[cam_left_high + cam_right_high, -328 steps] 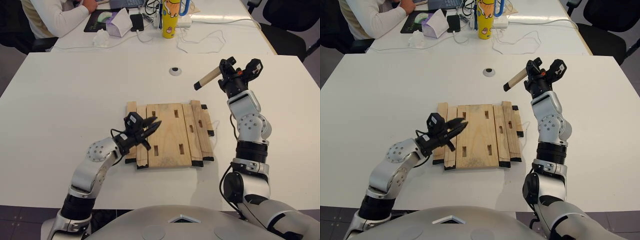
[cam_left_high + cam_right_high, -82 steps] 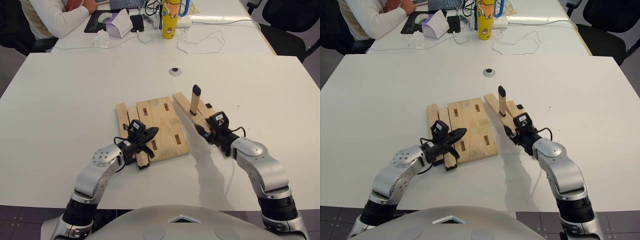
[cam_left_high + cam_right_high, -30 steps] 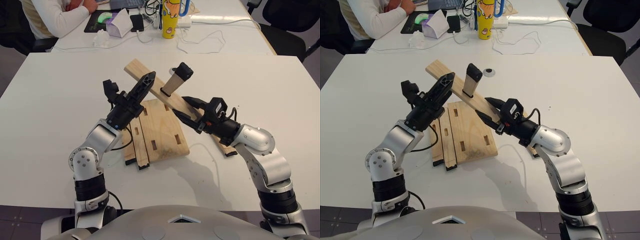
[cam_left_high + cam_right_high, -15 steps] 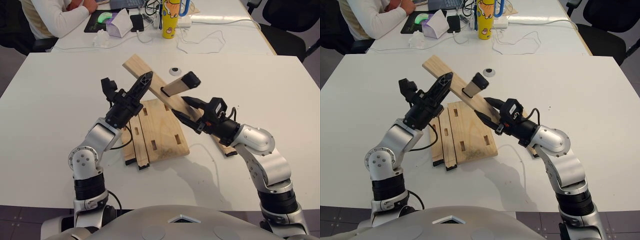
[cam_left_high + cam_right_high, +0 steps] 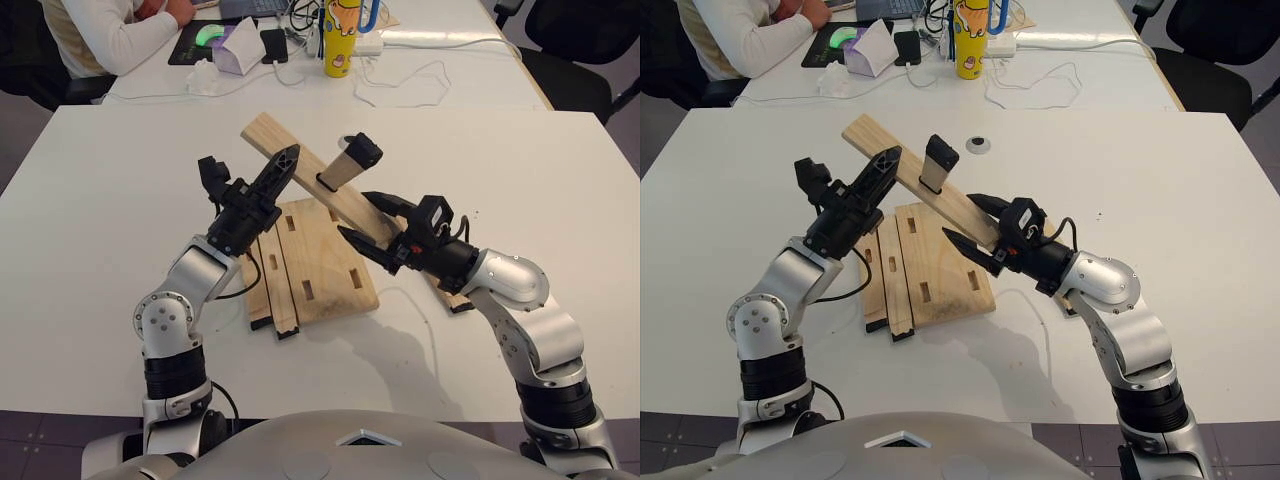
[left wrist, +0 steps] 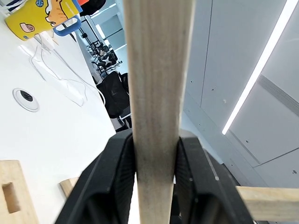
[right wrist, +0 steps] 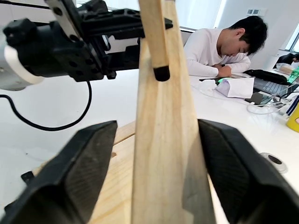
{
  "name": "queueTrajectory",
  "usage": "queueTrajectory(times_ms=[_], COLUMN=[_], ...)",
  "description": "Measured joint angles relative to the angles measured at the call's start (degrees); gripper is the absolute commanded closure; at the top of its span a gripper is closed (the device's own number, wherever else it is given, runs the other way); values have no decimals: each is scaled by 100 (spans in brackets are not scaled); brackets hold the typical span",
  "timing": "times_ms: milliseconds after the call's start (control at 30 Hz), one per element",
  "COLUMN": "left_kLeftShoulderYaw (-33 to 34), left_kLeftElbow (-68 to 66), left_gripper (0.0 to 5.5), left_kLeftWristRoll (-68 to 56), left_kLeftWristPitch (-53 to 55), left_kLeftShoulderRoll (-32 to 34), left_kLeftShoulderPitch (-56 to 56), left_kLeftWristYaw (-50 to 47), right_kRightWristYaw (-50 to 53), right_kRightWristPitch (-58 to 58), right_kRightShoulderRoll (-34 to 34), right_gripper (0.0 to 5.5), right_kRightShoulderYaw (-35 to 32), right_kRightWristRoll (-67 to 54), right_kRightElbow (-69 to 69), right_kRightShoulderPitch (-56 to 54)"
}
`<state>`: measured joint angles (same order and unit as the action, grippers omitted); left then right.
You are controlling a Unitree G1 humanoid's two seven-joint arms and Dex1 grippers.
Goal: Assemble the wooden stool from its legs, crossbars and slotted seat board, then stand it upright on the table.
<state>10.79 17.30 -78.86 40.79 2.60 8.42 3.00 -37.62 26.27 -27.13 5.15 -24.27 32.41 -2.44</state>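
**My left gripper (image 5: 283,166) clamped on the long, pale, flat wooden plank (image 5: 303,158)**

My black fingers (image 6: 119,168) pinch the smooth-grained plank and hold it tilted above the white table (image 5: 540,180). A short wooden leg capped in black (image 5: 349,160) stands in a slot on its face. My right gripper (image 5: 354,214) is spread wide, with one finger on each side of the plank lower down. The square slotted pale-wood seat board (image 5: 325,265) lies flat on the table beneath, with narrow black-tipped slats (image 5: 268,290) alongside it.

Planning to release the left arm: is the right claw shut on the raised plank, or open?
Open: the right claw has its fingers flanking the plank with gaps on both sides. The left claw alone clamps it.
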Motion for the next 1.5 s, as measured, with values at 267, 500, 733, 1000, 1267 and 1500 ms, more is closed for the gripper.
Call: queueTrajectory(times_ms=[267, 500, 733, 1000, 1267, 1500], left_kLeftShoulderYaw=[440, 1029, 1188, 1420, 1671, 1727], left_kLeftElbow=[-798, -1427, -1486, -1478, -1453, -1452], left_gripper=[445, 445, 445, 445, 445, 445], left_kLeftWristRoll=[1105, 1715, 1757, 1575, 1254, 1248], left_kLeftWristPitch=[-801, -1395, -1487, -1602, -1642, -1650], left_kLeftShoulderRoll=[13, 112, -22, -187, -338, -358], left_kLeftShoulderPitch=[94, 214, 347, 507, 507, 507], left_kLeftWristYaw=[-595, -776, -746, -707, -708, -708], right_kRightWristYaw=[454, -455, -1751, -2983, -2999, -2944], right_kRightWristPitch=[434, 138, -52, -575, -1006, -989], right_kRightShoulderRoll=[112, -768, -1317, -1442, -1092, -988], right_gripper=[220, 220, 220, 220, 220, 220], right_kRightShoulderYaw=[-454, 234, 1017, 1790, 2257, 2362], right_kRightWristRoll=[-301, 423, 1047, 1702, 2356, 2626], right_kRightElbow=[-501, -848, -2036, -3180, -3505, -3531], right_kRightShoulderPitch=[-247, -201, -1430, -2384, -2520, -2579])
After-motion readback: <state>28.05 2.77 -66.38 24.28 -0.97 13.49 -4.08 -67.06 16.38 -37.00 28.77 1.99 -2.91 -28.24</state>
